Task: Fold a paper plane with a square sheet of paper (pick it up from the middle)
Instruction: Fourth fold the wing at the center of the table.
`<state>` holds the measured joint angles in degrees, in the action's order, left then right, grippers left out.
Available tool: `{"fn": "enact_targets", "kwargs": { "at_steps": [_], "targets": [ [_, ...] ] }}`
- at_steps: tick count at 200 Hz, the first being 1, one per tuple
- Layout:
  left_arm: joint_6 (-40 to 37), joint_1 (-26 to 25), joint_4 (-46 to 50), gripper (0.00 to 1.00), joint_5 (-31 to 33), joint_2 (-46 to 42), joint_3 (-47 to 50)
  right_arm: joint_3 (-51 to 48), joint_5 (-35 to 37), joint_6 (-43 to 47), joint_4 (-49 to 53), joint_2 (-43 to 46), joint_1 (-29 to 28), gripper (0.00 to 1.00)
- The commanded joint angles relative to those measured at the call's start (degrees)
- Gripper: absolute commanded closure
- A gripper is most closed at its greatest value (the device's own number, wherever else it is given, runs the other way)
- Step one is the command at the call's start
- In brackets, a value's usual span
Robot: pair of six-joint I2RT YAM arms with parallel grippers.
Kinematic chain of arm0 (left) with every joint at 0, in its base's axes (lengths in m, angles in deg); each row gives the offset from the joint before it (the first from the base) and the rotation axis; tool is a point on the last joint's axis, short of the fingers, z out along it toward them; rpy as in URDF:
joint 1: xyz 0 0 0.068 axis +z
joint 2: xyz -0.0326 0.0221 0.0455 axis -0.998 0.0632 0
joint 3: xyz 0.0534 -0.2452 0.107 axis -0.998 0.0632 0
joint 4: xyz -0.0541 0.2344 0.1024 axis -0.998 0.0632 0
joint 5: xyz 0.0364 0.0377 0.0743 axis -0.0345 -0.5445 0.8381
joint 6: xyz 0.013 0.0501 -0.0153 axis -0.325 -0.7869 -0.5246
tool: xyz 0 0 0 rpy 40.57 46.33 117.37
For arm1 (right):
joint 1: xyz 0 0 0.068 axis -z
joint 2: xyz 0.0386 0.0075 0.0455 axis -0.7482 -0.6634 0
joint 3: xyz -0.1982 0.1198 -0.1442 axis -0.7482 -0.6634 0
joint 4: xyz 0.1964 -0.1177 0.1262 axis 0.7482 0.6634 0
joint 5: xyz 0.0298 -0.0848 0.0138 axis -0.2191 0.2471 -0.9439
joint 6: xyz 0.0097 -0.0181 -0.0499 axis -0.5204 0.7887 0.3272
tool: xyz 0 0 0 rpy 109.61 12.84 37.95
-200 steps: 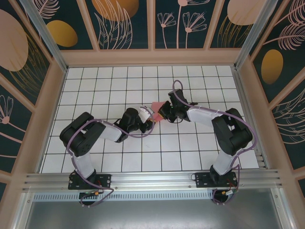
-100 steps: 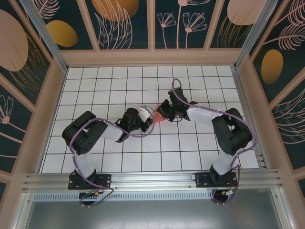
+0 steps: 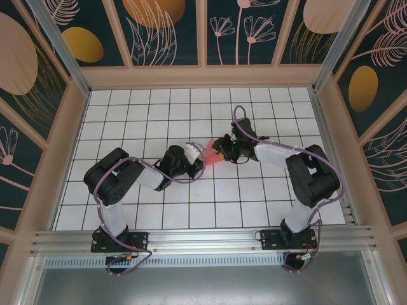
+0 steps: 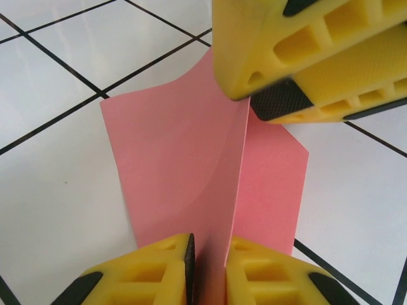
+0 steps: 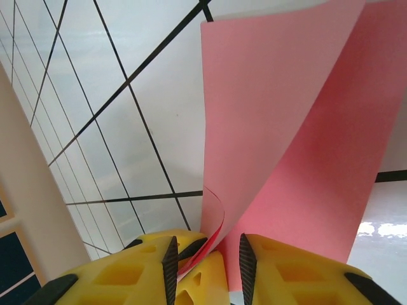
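Note:
The square sheet of paper [image 3: 210, 153] is pink and hangs bent into a fold between the two grippers, over the middle of the tiled table [image 3: 152, 114]. In the left wrist view the sheet [image 4: 184, 171] stands as a ridge, and my left gripper [image 4: 208, 246] is shut on its near edge. My right gripper [image 5: 206, 251] is open, its pads apart around the paper's [image 5: 286, 127] curled edge and a yellow left finger [image 5: 200, 283]. From above, the left gripper [image 3: 198, 161] and right gripper [image 3: 220, 151] almost meet. The right fingers [image 4: 305, 57] sit at the fold's far end.
White tiles with black grid lines surround the grippers on all sides. A wooden rim [image 3: 203, 77] and patterned walls close in the table, and a metal rail [image 3: 203, 238] runs along the near edge by the arm bases.
The right gripper's jaws have opened, letting go of the paper. The left gripper's jaws have narrowed onto the sheet. The paper sits slightly lower in the top view than a second ago.

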<state>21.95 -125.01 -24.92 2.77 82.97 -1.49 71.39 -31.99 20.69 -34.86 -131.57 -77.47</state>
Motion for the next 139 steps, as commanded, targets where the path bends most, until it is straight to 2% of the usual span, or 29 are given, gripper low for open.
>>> {"fn": "enact_targets", "kwargs": {
  "at_steps": [1, 36, 69, 139],
  "targets": [
    [-0.4, 0.1, 0.8, 0.79, -1.7, 1.4, -0.4, 1.7, -1.8, 0.9, 2.5, -0.5, 0.3, 0.65],
    [-1.0, 0.0, 3.2, 0.77, -2.8, 2.1, -1.9, 3.2, -3.1, 0.8, 3.5, -2.4, 0.2, 0.68],
    [1.0, 0.1, 3.8, 0.73, -5.4, 2.5, -3.3, 4.0, -3.2, 1.3, 4.7, -3.5, 0.1, 0.78],
    [3.6, 0.1, 5.6, 0.70, -6.4, 3.2, -5.5, 4.5, -3.1, 1.6, 5.4, -3.8, -0.4, 0.81]
  ]
}}
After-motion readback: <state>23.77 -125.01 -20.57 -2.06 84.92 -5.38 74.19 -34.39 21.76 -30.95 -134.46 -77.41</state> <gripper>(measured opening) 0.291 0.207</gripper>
